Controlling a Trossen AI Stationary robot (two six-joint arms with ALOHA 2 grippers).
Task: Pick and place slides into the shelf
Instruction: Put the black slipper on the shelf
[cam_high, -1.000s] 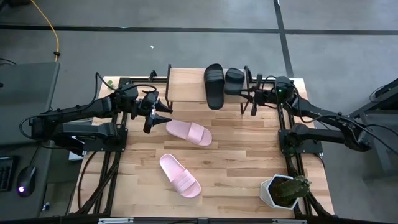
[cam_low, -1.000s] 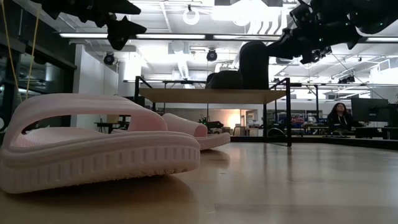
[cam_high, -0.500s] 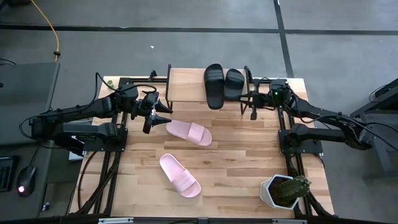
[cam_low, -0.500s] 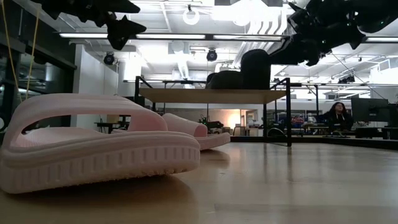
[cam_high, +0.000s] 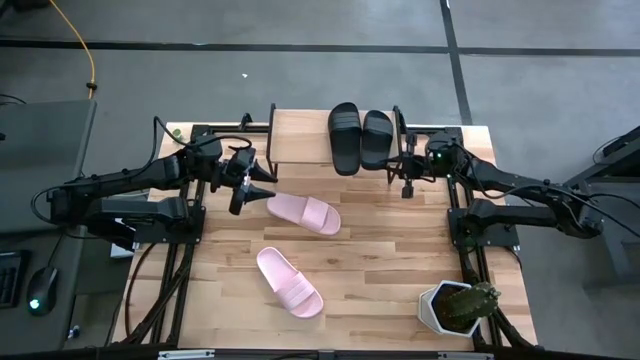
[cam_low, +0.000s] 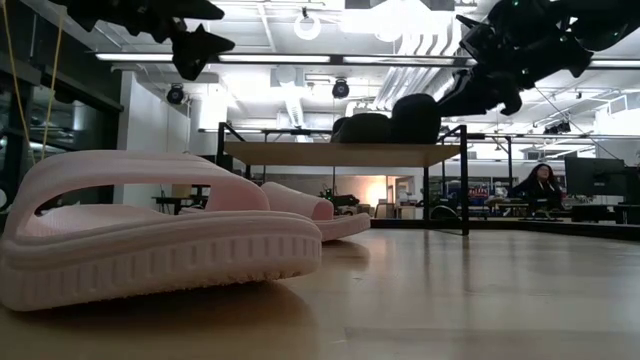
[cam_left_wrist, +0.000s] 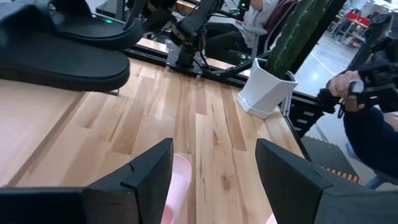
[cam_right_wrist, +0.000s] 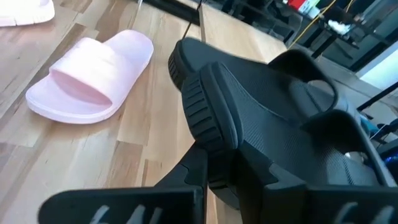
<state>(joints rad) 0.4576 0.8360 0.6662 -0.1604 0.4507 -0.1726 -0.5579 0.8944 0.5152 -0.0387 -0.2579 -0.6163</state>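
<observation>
Two black slides lie side by side, soles down, on the shelf (cam_high: 300, 135) at the table's far edge: one (cam_high: 344, 137) to the left, the other (cam_high: 377, 133) to the right. My right gripper (cam_high: 403, 168) is at the right slide's right side, shut on it. Two pink slides rest on the tabletop, one (cam_high: 303, 212) mid-table and one (cam_high: 289, 281) nearer the near edge. My left gripper (cam_high: 246, 186) hovers open just left of the mid-table pink slide, a bit of which (cam_left_wrist: 181, 180) shows between its fingers. My right gripper pinches the right black slide by the edge of its sole (cam_right_wrist: 217, 158), near the end that faces the table's near edge. The fingers (cam_right_wrist: 193, 177) come from the table's right. The slide lies flat on the shelf top (cam_low: 340, 153) beside the other black one.
A potted cactus in a white pot (cam_high: 458, 306) stands at the table's near right corner. The shelf's left half is bare wood. A person sits in the room beyond the table (cam_low: 540, 185), and an arm and hand show in the left wrist view (cam_left_wrist: 367, 106).
My right gripper has come down and a little toward the near edge. The black slide it holds has tipped from standing steeply to lying flat on the shelf beside the other black slide.
</observation>
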